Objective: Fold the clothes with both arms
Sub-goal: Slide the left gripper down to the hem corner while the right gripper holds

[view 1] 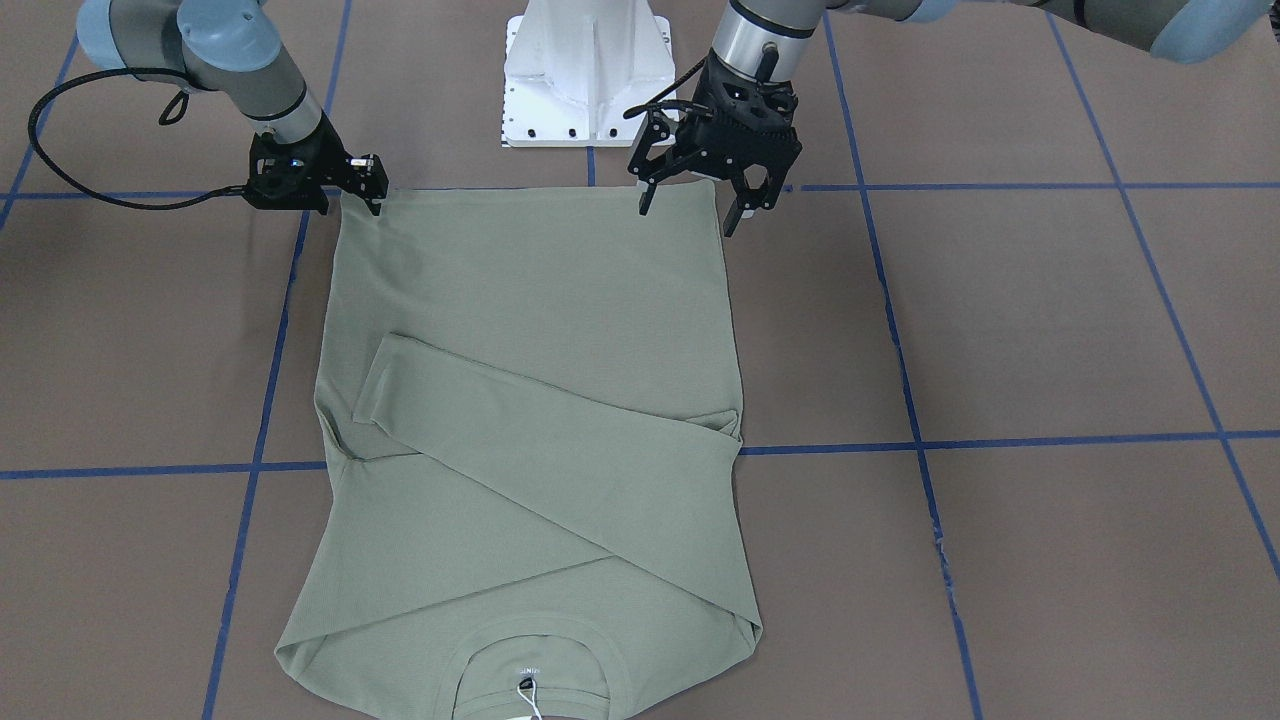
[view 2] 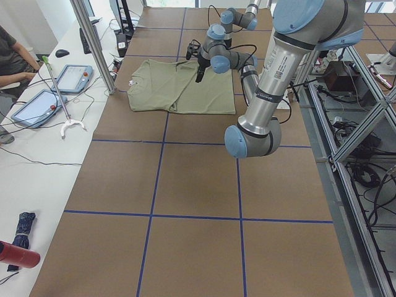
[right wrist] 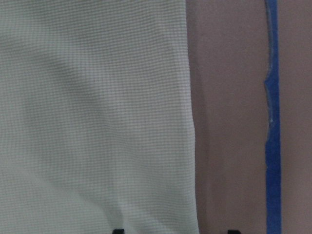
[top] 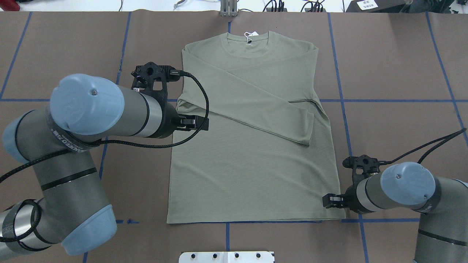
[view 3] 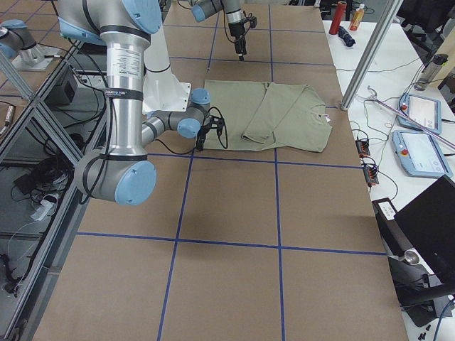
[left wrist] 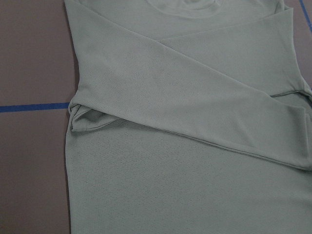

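The sage-green shirt [view 1: 530,300] [top: 252,171] lies flat on the brown table. Its collar and white tag [top: 249,35] point away from the robot, and both sleeves are folded across the chest. My left gripper [view 1: 690,218] [top: 192,123] hangs open well above the shirt's left side. The left wrist view looks down on the crossed sleeve [left wrist: 204,97] from a height and shows no fingers. My right gripper [view 1: 372,188] [top: 332,201] sits low at the hem's right corner. It is open, with its fingertips [right wrist: 117,230] on either side of the shirt's side edge [right wrist: 191,122].
The white pedestal base [view 1: 585,70] [top: 226,256] stands just behind the hem. Blue tape lines [view 1: 1000,440] grid the table. On the side bench are tablets [view 3: 423,110], cables and a seated person [view 2: 9,52]. Black cables loop off both wrists.
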Motion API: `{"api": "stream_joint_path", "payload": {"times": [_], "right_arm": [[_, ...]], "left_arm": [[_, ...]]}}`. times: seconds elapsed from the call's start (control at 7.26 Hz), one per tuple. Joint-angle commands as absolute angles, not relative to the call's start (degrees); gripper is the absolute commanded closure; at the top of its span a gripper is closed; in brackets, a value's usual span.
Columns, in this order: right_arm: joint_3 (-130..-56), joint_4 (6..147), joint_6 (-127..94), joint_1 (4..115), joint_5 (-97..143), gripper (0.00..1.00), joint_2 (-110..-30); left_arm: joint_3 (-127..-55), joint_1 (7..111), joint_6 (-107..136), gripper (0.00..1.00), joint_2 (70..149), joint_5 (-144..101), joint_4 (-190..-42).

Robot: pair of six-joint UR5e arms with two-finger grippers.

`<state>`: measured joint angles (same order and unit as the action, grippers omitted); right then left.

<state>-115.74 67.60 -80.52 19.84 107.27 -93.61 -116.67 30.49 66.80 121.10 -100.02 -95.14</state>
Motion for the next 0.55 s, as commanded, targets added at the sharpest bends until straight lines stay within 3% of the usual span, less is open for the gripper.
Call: {"api": "stream_joint_path", "payload": {"times": [0.0,0.28,0.41], "right_arm": [[-115.49,67.67,-80.51,19.86,107.40,0.54,-93.69],[-115.49,67.76,-80.51,19.95,109.42,0.86,-93.69],[-115.49,67.85,-80.51,19.95,109.42,0.94,-93.95]], "left_arm": [[-116.72,30.41,66.80,0.01,121.20,-100.02,-95.10],[-116.72,30.41,66.80,0.01,121.20,-100.02,-95.10],[-116.72,30.32,66.80,0.01,121.20,-100.02,-95.10]]}}
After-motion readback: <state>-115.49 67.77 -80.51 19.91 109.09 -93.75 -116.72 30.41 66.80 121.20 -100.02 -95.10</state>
